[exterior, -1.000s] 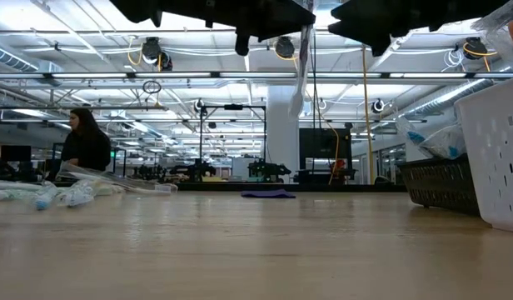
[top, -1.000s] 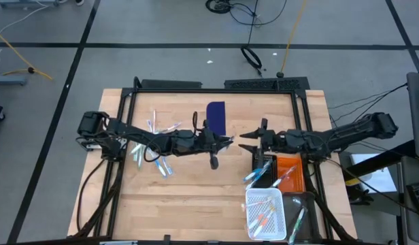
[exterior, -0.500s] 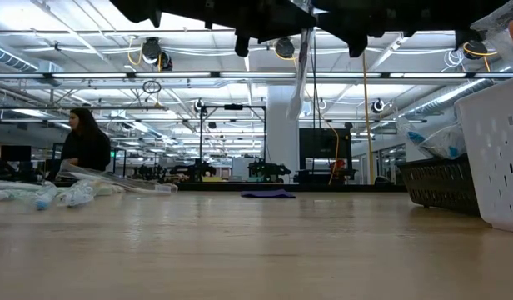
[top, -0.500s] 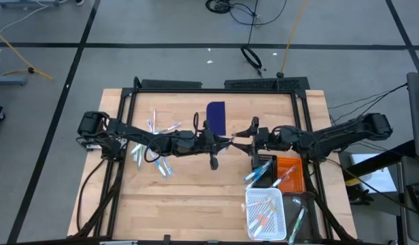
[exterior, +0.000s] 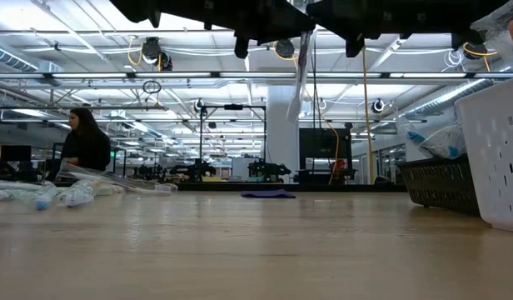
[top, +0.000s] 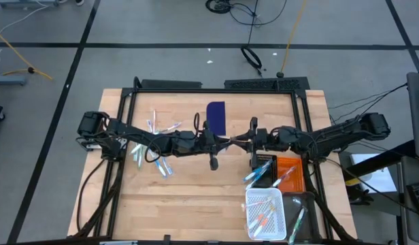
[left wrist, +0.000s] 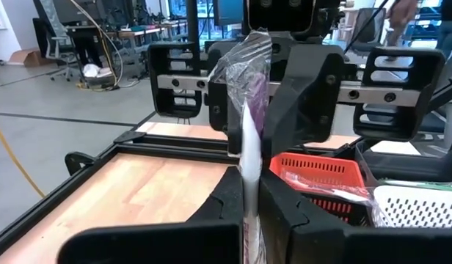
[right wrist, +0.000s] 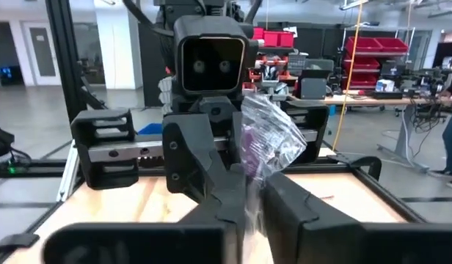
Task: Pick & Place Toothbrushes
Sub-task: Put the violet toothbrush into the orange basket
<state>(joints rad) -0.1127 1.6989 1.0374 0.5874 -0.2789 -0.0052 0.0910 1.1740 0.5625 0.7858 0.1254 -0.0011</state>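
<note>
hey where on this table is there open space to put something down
Bare wood runs along the near edge of the table, left of the white basket. Crowded: the loose toothbrushes at left, black basket and orange basket at right, both arms mid-table.

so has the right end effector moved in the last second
Yes. In the high view the right end effector has slid left, away from the orange basket, to meet the left end effector at the wrapped toothbrush.

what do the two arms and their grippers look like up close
Both arms are black, built of jointed segments with dark cables looping along them. The left gripper and right gripper each have two chunky, angular black fingers riding on a silver rail with small screws.
</note>
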